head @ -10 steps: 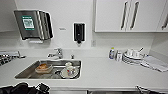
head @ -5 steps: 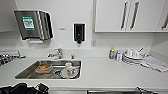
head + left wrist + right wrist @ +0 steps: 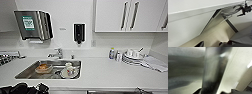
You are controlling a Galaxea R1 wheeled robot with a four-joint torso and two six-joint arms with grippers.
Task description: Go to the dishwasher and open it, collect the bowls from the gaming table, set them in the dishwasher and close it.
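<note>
So the whole thing hinges on the dishwasher [image 3: 183, 69] handle [image 3: 214, 65]. It's a brushed steel bar, and I'd say its long axis runs level along the top of the door, tucked just under the front lip of the bench [image 3: 105, 72], a bit right of the sink [image 3: 27, 72]. The right gripper [image 3: 241, 11] is right up against that bar in its own wrist view, so it's clearly the nearer arm. Honestly can't tell whether it has clamped on yet, it's too smeared. The left gripper [image 3: 211, 44] hangs low with pale floor [image 3: 218, 33] showing between its fingers [image 3: 199, 44] — spread apart, holding nothing, well away from the handle. My guess is the pull has to come straight out from the cabinet front, square to the bar. There looks to be clear floor in front, and the stack of white plates [image 3: 132, 58] on the bench sits well above any of this.
</note>
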